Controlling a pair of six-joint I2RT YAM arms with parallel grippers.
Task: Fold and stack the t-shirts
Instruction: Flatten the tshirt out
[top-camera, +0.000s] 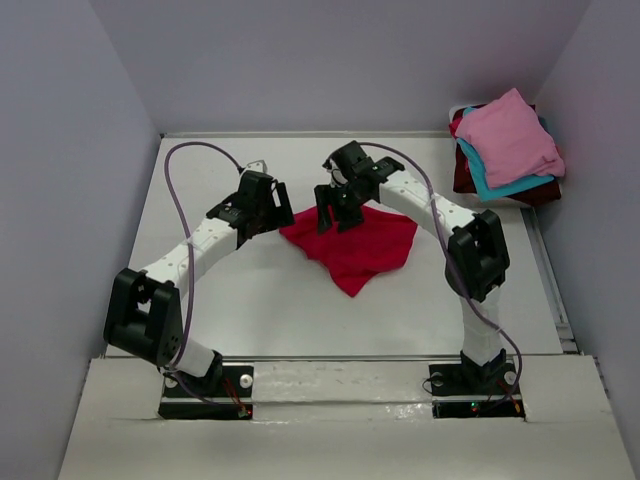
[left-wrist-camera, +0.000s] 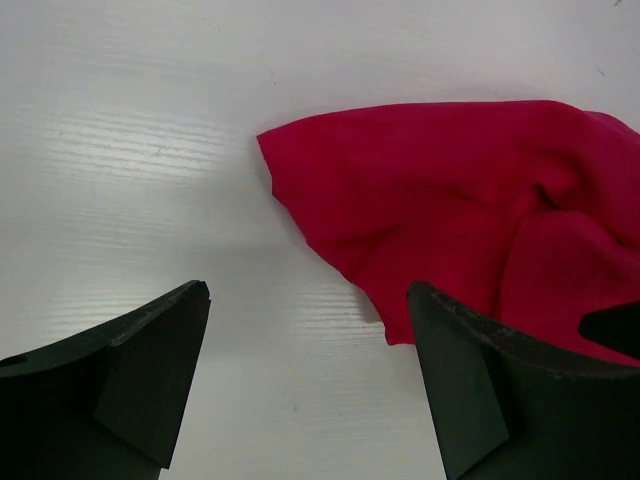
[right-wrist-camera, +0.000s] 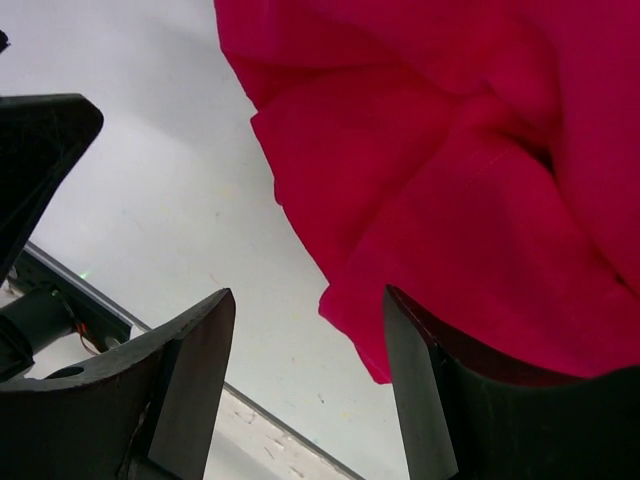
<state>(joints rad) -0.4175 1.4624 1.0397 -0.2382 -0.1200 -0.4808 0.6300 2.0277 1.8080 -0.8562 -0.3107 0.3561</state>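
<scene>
A crumpled crimson-red t-shirt (top-camera: 352, 245) lies on the white table (top-camera: 250, 300) at mid-centre. My left gripper (top-camera: 278, 220) hovers at its left edge, open; in the left wrist view the left gripper (left-wrist-camera: 310, 290) has bare table between its jaws and the red t-shirt (left-wrist-camera: 450, 200) reaches up to the right finger (left-wrist-camera: 470, 390). My right gripper (top-camera: 338, 222) is over the shirt's far edge, open. In the right wrist view the right gripper (right-wrist-camera: 308, 295) has a corner of the red t-shirt (right-wrist-camera: 430, 150) lying loose just inside its right finger (right-wrist-camera: 440, 400).
At the back right corner sits a pile of t-shirts: light pink (top-camera: 510, 135) on top, teal-blue (top-camera: 490, 182) under it, dark maroon (top-camera: 465, 172) at the bottom. Grey walls close in both sides. A rail (top-camera: 548, 280) runs along the table's right edge.
</scene>
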